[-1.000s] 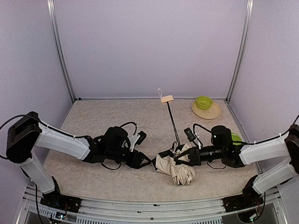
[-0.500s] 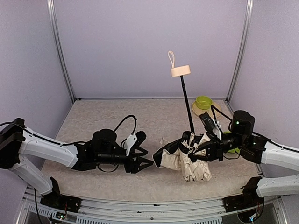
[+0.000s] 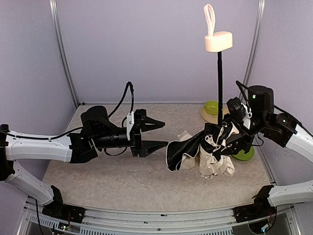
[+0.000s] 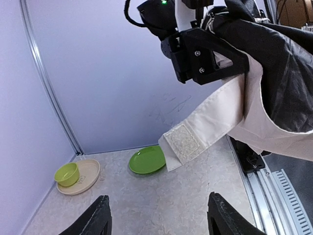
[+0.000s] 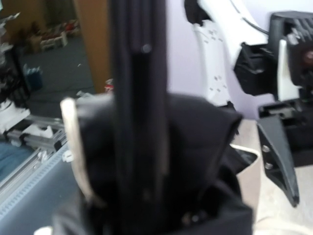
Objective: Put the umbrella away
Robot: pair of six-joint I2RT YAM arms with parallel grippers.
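Note:
The umbrella (image 3: 211, 152) is held upright in the air, a bundle of cream fabric with black lining showing. Its thin black shaft (image 3: 219, 83) rises to the beige handle (image 3: 218, 41) with its wrist strap on top. My right gripper (image 3: 230, 134) is shut on the umbrella at the base of the shaft; in the right wrist view the black lining and shaft (image 5: 137, 122) show in front of my left arm, and the fingers are hidden. My left gripper (image 3: 165, 133) is open and empty, raised just left of the canopy. In the left wrist view the cream closing strap (image 4: 188, 142) hangs ahead of the open gripper (image 4: 161, 220).
A green bowl (image 3: 213, 106) sits on a beige plate (image 3: 226, 116) at the back right. A green plate (image 3: 246, 154) lies under the right arm. Both also show in the left wrist view, the bowl (image 4: 66, 174) and the green plate (image 4: 146, 160). Walls enclose the table.
My right gripper has lifted the umbrella off the table and stood it upright. My left arm has risen and its open gripper now points at the canopy.

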